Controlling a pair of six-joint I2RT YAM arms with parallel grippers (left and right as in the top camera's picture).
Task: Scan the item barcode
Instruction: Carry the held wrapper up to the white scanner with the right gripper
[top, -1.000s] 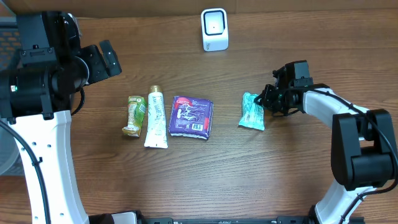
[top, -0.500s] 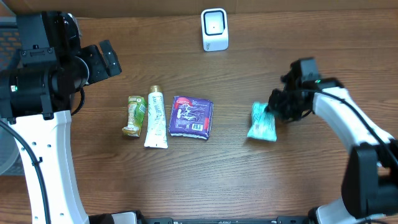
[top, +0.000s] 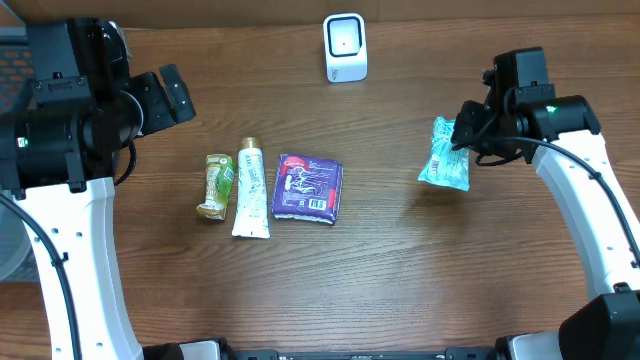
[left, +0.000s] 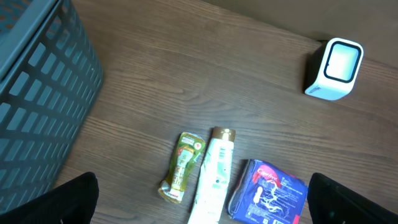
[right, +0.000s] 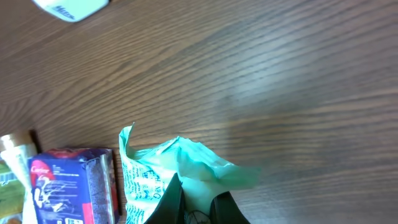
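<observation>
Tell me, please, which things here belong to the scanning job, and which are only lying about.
For the job:
- teal packet, held in the shut right end effector
- white scanner, at the far edge of the table

Lying about:
- green sachet, white tube and purple packet, in a row on the table
- blue-grey basket, seen by the left wrist camera

Tube (top: 251, 188) before scanner (top: 345, 47), perhaps touching sachet (top: 215, 186)
</observation>
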